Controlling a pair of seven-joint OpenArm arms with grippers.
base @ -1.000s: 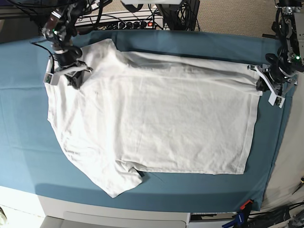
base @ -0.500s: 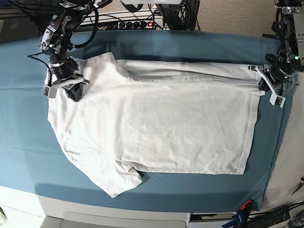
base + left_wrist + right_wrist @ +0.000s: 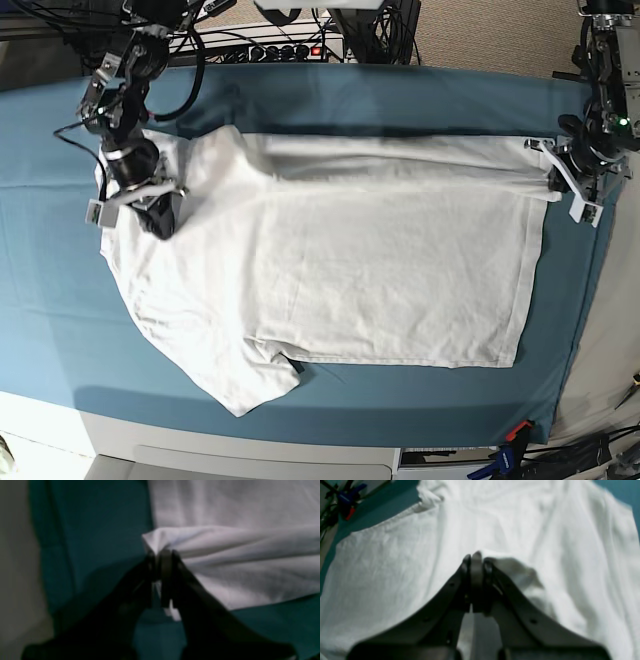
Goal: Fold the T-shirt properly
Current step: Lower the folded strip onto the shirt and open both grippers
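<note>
We found the white T-shirt [image 3: 330, 265] spread across the teal table cloth [image 3: 50, 300], its far edge doubled over into a long fold that ran between the two arms, its near sleeve lying flat toward the front edge of the table. The left gripper [image 3: 161, 555] stood at the hem corner on the right of the base view, its dark jaws pressed together on a small peak of white fabric; the wrist view showed the cloth pinched and drawn up off the table cloth (the picture there was soft, but the pinch was plain). The right gripper [image 3: 476, 557] sat at the shoulder end of the shirt, on the left of the base view, jaws likewise closed, with a bunch of fabric gathered just beside the tips. We took it to be clamping the shirt, as the cloth rose in a ridge to meet the fingers [image 3: 466, 565]. Behind the table we saw a tangle of black cables [image 3: 290, 45], and a blue and red clamp [image 3: 512, 440] at the front right corner.
</note>
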